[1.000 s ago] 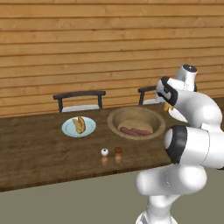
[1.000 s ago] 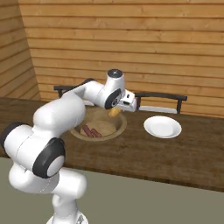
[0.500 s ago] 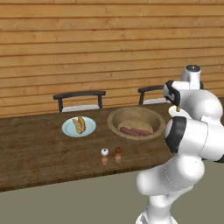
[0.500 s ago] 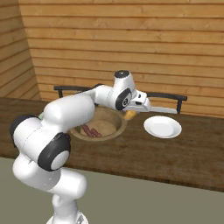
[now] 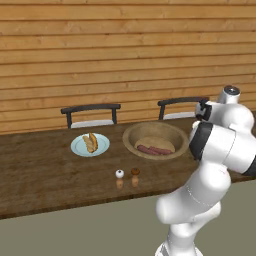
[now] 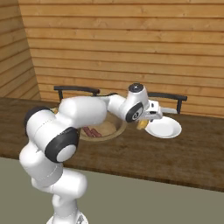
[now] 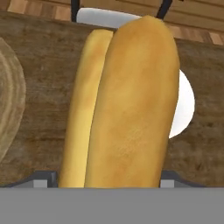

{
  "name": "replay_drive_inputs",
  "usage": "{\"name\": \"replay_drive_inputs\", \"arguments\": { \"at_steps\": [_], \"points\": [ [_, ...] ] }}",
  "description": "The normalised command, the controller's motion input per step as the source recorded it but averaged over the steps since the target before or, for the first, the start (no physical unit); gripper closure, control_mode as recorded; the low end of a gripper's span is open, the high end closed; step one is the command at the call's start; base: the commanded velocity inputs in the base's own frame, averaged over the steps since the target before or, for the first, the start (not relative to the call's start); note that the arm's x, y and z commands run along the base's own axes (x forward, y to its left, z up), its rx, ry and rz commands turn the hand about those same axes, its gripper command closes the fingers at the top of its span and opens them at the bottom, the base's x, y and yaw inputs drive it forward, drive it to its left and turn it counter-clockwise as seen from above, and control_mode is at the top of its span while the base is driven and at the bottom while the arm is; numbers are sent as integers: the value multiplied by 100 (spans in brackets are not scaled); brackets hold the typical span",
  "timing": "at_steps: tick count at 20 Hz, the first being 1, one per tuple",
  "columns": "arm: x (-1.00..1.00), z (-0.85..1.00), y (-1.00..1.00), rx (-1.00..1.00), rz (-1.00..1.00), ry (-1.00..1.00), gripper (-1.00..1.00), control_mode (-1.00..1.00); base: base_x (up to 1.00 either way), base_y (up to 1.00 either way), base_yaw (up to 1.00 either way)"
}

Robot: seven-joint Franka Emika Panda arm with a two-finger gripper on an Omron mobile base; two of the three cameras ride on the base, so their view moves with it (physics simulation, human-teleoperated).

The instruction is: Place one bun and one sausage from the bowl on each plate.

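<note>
My gripper [image 6: 145, 121] is shut on a long golden bun [image 7: 131, 109], held above the table just left of the empty right plate [image 6: 168, 130]. The hand view has that plate [image 7: 186, 103] behind the bun and the bowl's rim [image 7: 11, 100] at the left edge. The tan bowl [image 5: 131, 135] holds two sausages [image 5: 155, 149]; my arm partly covers the bowl [image 6: 109, 130] in the right base view. A pale blue left plate [image 5: 77, 146] carries a bun.
Salt and pepper shakers [image 5: 127, 178] stand near the table's front edge, in front of the bowl. Two dark chairs [image 5: 91, 114] are pushed in at the table's far side against the wooden wall. The right chair's back [image 6: 175, 97] is just behind the right plate.
My arm has swung right, from over the bowl to the edge of the right plate, carrying the bun. Nothing on the table has moved.
</note>
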Motion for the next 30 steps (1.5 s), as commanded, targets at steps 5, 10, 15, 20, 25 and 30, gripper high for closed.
{"name": "replay_drive_inputs", "arguments": {
  "at_steps": [5,10,15,20,25,30],
  "points": [
    [47,-12,-27,0,15,-12,100,-100,0,0,0],
    [55,-23,-17,0,9,-2,100,-100,0,0,0],
    [37,-11,-36,4,9,-7,100,-100,0,0,0],
    [23,-36,-19,0,9,-2,100,-100,0,0,0],
    [32,-23,-9,3,7,-3,100,-100,0,0,0],
    [62,-5,-26,8,5,-1,-100,-100,0,0,0]
  ]
}}
